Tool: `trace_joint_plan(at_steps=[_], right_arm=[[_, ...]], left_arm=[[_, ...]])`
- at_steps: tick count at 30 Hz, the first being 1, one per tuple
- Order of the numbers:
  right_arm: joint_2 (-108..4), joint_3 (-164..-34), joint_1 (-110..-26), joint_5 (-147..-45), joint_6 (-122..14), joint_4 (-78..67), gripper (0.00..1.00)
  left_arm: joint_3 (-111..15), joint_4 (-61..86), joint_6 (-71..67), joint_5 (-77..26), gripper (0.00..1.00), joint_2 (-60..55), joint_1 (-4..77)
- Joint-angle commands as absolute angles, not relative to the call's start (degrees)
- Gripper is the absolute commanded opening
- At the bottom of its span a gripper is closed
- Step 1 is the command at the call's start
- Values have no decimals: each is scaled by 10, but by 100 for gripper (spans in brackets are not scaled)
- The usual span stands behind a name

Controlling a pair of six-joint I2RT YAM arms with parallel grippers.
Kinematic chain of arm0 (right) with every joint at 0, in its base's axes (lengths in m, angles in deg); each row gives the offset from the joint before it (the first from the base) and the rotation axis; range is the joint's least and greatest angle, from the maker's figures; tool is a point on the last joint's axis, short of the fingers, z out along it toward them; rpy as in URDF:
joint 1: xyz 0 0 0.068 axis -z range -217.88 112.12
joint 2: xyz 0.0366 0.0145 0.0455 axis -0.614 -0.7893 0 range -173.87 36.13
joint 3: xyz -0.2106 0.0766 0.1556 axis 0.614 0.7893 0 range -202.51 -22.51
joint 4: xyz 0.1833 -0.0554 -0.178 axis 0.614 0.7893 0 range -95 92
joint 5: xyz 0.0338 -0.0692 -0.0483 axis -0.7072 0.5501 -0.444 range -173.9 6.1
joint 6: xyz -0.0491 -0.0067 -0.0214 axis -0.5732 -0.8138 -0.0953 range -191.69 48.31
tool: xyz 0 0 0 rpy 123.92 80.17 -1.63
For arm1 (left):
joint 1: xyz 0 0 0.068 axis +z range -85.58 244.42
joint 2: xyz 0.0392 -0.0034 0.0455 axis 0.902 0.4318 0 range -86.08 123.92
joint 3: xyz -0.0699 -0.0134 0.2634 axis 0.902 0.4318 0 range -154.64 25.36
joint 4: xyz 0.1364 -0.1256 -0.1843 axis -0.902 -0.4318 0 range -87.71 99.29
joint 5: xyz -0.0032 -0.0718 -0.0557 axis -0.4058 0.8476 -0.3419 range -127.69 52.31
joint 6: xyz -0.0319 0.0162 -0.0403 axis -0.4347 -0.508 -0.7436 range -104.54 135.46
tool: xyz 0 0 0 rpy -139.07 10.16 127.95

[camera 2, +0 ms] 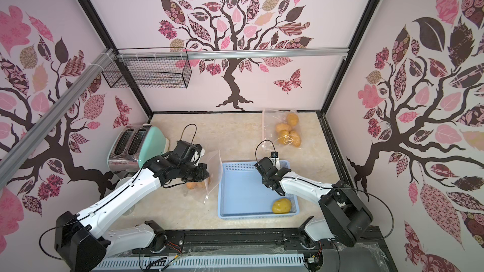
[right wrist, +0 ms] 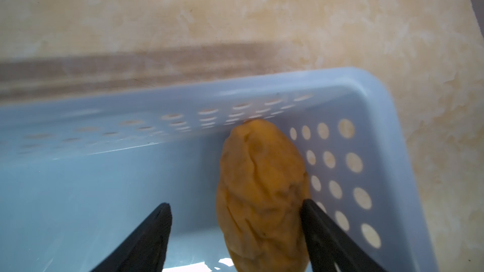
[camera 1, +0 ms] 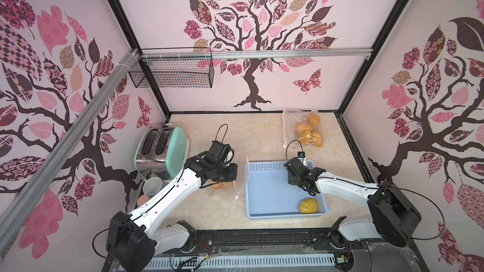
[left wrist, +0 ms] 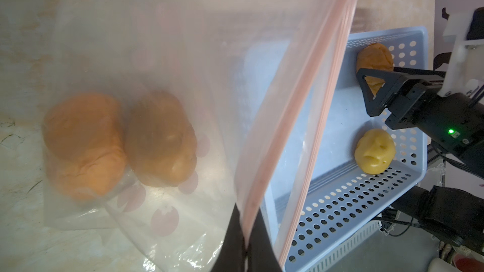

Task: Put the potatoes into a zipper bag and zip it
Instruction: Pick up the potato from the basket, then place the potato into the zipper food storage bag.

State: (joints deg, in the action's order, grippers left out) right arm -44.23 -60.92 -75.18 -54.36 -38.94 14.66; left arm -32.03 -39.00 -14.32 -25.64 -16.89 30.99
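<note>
The potato (right wrist: 262, 184) sits jammed in the basket (right wrist: 366, 82) corner, so the outer finger (right wrist: 324, 231) could snag on the perforated wall. The lumpy skin could also squirt free as the jaws close, and a drag might shove the basket. The right hand (right wrist: 234, 204) is open and straddles the potato, one finger touching its wall side and the other apart. The left hand (left wrist: 246, 221) is clamped on the bag (left wrist: 183, 48) rim, holding it up beside the basket with potatoes (left wrist: 159, 137) inside.
</note>
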Motion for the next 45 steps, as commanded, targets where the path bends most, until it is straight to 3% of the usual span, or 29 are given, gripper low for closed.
trace_joint_plan(at_steps=[1, 11, 17, 21, 25, 33, 37, 45], right_arm=[[-473, -618, -749, -598, -392, 131, 78], [-507, -633, -744, -568, -410, 133, 58], [-464, -627, -744, -555, -414, 126, 37], [-420, -634, -744, -565, -419, 140, 34], [-347, -637, -744, -641, -425, 135, 31], [-265, -658, -780, -966, -374, -18, 31], [-303, -710, -836, -1015, -368, -68, 33], [-381, -709, -849, -1104, -252, -243, 31]], left_arm=[[-308, -382, -138, -261, 0, -167, 307], [-304, -381, -136, -263, 0, -163, 307], [-303, -380, -135, -263, 0, -162, 308], [-303, -381, -135, -263, 0, -163, 307], [-305, -380, -135, -263, 0, -163, 307], [-309, -381, -139, -262, 0, -166, 307], [-316, -391, -139, -261, 0, -170, 307], [-320, -395, -144, -262, 0, -186, 307]])
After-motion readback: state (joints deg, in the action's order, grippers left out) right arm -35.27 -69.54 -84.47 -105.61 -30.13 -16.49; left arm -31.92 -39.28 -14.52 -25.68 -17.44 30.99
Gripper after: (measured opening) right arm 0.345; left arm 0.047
